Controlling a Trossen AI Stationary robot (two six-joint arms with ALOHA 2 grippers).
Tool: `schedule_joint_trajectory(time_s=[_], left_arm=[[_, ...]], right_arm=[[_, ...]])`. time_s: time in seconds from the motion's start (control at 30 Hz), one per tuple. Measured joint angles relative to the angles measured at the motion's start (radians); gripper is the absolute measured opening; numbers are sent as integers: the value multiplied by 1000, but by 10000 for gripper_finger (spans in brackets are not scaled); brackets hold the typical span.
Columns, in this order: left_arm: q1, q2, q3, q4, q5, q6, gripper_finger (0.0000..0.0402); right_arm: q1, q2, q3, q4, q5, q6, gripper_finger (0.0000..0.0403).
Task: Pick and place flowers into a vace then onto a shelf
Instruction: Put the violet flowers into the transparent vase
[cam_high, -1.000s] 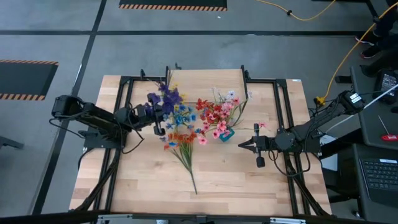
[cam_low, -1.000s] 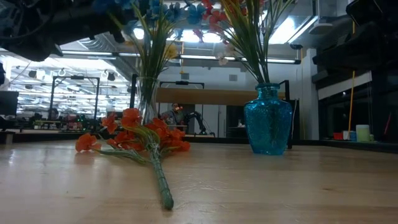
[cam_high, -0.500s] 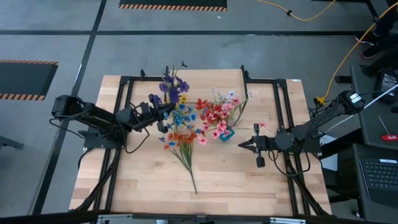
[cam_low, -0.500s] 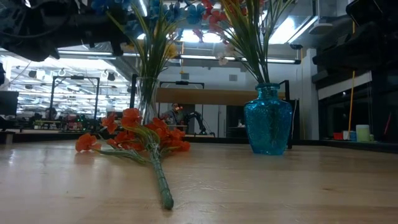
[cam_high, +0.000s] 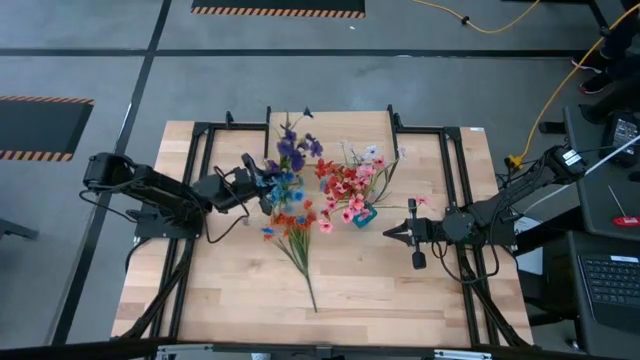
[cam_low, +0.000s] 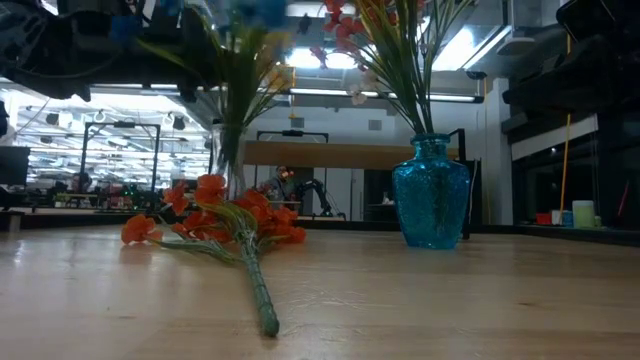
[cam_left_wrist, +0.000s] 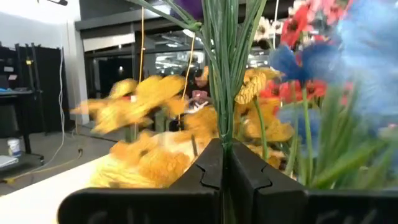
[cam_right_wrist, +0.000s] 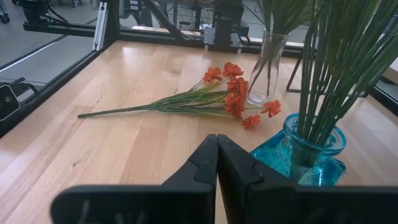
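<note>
My left gripper (cam_high: 263, 190) is shut on a purple flower spray (cam_high: 295, 148), right beside a clear glass vase (cam_low: 229, 160) that holds blue and yellow flowers (cam_high: 285, 188). Whether the spray's lower end is in that vase is hidden. A blue glass vase (cam_low: 430, 195) stands upright with red, pink and white flowers (cam_high: 348, 188). An orange spray (cam_high: 291, 224) lies flat on the table, its stem end (cam_low: 268, 322) toward the near edge. My right gripper (cam_high: 390, 234) is shut and hovers just right of the blue vase (cam_right_wrist: 308, 152). The shelf (cam_low: 330, 154) shows beyond the vases. My left gripper pinches the purple spray's bundle of green stems (cam_left_wrist: 225, 134) between its two fingers, coming level from the table's left, across the stems. The stems rise almost upright above the fingers. The stretch below the fingers is hidden by the gripper.
Black metal frames (cam_high: 200, 150) run along both sides of the table. The orange spray's long stem (cam_right_wrist: 115, 112) stretches over the middle of the near half. Bare wood lies near the front edge (cam_high: 380, 300).
My left gripper has moved lower, staying shut on the purple spray. The purple blossoms have swung right and toward the far edge, now above the blue and yellow flowers.
</note>
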Motion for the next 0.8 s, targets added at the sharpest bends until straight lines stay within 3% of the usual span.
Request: schedule_joint_trajectory(time_s=[0.43,0.8], left_arm=[[0,5,-10,-9,52,37,4],[0,5,-128,89,52,9,4]], right_arm=[[0,0,0,0,0,0,14],[0,31,0,-1,-3,22,14]])
